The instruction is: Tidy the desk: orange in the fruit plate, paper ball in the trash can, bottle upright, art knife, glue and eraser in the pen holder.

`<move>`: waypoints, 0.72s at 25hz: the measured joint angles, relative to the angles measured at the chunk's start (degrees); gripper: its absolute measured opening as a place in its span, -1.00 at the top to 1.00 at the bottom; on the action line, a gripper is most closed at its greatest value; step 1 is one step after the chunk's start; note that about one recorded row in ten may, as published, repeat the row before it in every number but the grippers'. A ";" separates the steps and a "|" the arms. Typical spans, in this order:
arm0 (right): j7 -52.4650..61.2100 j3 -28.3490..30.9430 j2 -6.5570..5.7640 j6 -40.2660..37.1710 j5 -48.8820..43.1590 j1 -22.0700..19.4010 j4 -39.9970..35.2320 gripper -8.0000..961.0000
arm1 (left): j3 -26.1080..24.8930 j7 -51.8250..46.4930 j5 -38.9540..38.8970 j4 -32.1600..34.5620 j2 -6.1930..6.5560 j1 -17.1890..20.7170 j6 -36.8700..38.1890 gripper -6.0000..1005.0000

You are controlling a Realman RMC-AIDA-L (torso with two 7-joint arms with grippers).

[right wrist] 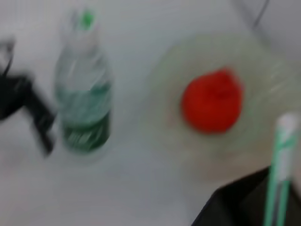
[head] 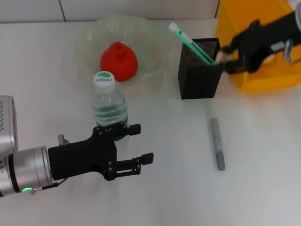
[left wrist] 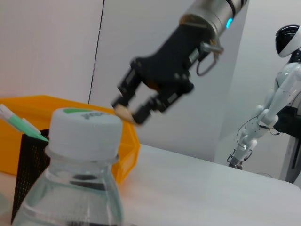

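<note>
Your right gripper (head: 222, 60) hovers at the pen holder's (head: 198, 77) rim, pinching what looks like the eraser (left wrist: 123, 112). The knife (head: 190, 43) stands inside. Your left gripper (head: 141, 142) waits spread apart beside the upright bottle (head: 109, 106). The orange (head: 118, 61) sits in the plate (head: 89, 35); the glue (head: 217, 143) lies on the desk (head: 263, 165).

Desk (head: 263, 188): smooth matt white surface. Fruit plate (head: 89, 35), upper centre: translucent pale green, glossy, scalloped rim. Orange (head: 118, 61): matt, finely pitted skin. Bottle (head: 109, 107): clear glossy plastic, ridged white cap. Pen holder (head: 199, 75): black metal mesh, matt. Trash can (head: 263, 77), upper right: glossy yellow plastic. Glue (head: 217, 143): grey, dull sheen. Left gripper (head: 143, 143), lower left: matt black, on a brushed silver wrist.
</note>
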 joint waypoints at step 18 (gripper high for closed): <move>8.27 -5.39 0.19 18.15 -5.93 8.17 17.77 -0.08 | 0.01 0.21 0.00 -1.18 0.01 0.16 0.44 -0.56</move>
